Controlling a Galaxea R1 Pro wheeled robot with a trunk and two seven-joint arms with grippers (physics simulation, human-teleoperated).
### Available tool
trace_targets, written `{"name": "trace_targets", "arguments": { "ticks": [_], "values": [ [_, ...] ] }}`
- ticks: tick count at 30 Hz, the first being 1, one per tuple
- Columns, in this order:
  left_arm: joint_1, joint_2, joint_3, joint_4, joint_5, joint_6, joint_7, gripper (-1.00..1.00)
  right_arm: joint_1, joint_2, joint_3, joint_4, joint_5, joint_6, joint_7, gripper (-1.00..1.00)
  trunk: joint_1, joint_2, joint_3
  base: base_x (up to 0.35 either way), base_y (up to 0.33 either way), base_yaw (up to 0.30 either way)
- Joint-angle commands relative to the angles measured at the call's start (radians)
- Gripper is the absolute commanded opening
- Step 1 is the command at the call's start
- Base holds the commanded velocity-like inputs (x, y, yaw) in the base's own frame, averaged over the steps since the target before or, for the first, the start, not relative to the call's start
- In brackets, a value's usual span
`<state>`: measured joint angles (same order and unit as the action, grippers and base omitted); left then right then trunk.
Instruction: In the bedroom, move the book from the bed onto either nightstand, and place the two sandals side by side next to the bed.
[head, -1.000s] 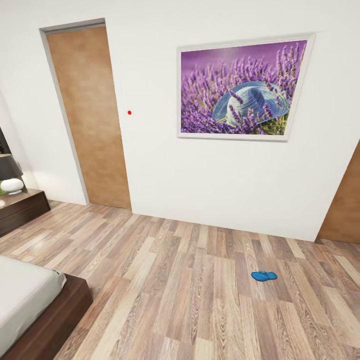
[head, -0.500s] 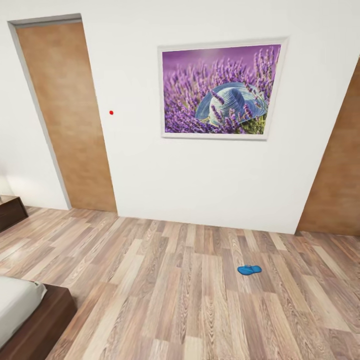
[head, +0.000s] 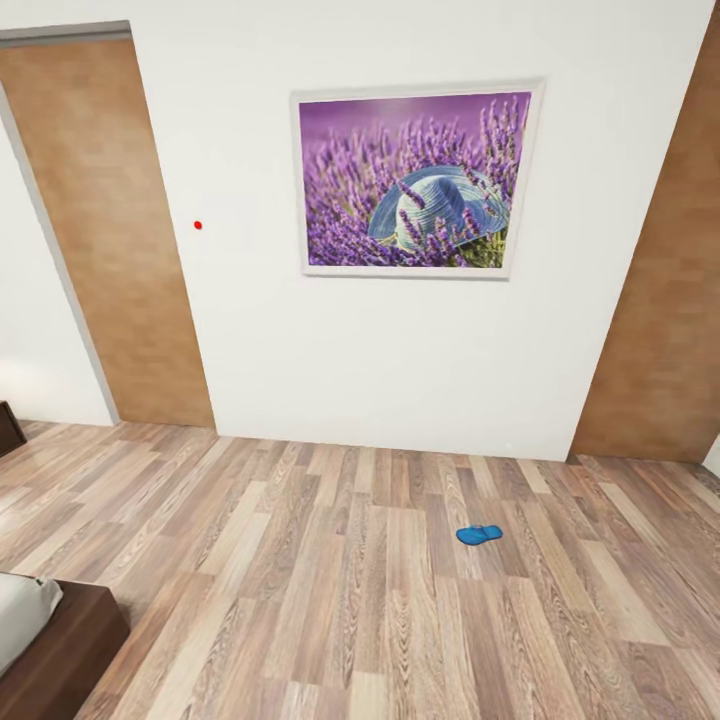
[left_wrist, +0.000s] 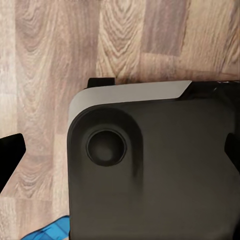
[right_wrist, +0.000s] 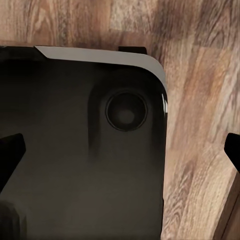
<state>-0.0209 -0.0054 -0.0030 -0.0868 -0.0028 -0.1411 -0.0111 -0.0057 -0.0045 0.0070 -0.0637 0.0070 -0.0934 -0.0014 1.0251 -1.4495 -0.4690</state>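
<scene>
One bright blue sandal (head: 479, 535) lies flat on the wood floor, right of centre and well away from the bed (head: 22, 610), of which a pale mattress corner on a dark frame shows at the lower left. In the left wrist view a blue piece (left_wrist: 50, 232), probably a sandal, lies on the floor beside my dark base. My left gripper (left_wrist: 120, 155) and right gripper (right_wrist: 121, 152) both hang open over the base, with only the black fingertips (left_wrist: 10, 161) (right_wrist: 10, 155) showing at the frame edges. The book is out of view.
A framed lavender picture (head: 415, 180) hangs on the white wall ahead. A brown door (head: 100, 240) stands at the left and a brown panel (head: 665, 300) at the right. A sliver of dark wooden furniture (head: 6, 428) touches the left edge.
The camera has swung right, so the whole picture slid left. The lamp and dark cabinet left the frame, less of the bed shows, and more of the right brown panel shows.
</scene>
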Motion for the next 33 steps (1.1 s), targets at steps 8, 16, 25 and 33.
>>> {"name": "trace_targets", "arguments": {
  "ticks": [8,16,25,33],
  "values": [
    [-0.001,0.0,0.0,0.001,0.0,-0.004,-0.001,1.0,0.0,0.0,0.001,0.001,0.001,-0.003,0.0,1.0,0.0,0.0,-0.001,-0.035,-0.008,-0.008],
    [-0.001,0.0,0.0,0.001,0.0,-0.006,-0.001,1.0,-0.001,0.001,0.001,0.001,0.001,-0.003,0.0,1.0,0.0,0.0,-0.001,-0.118,-0.002,-0.031],
    [-0.001,0.0,-0.001,0.001,-0.001,-0.008,-0.001,1.0,-0.001,0.001,0.001,0.001,0.001,-0.003,0.0,1.0,0.0,0.0,-0.001,-0.026,0.0,-0.121],
    [-0.001,-0.001,-0.001,0.001,-0.002,-0.009,-0.001,1.0,-0.001,0.001,0.001,0.001,0.001,-0.003,0.0,1.0,0.0,0.0,-0.001,-0.006,0.0,-0.07]
  ]
}}
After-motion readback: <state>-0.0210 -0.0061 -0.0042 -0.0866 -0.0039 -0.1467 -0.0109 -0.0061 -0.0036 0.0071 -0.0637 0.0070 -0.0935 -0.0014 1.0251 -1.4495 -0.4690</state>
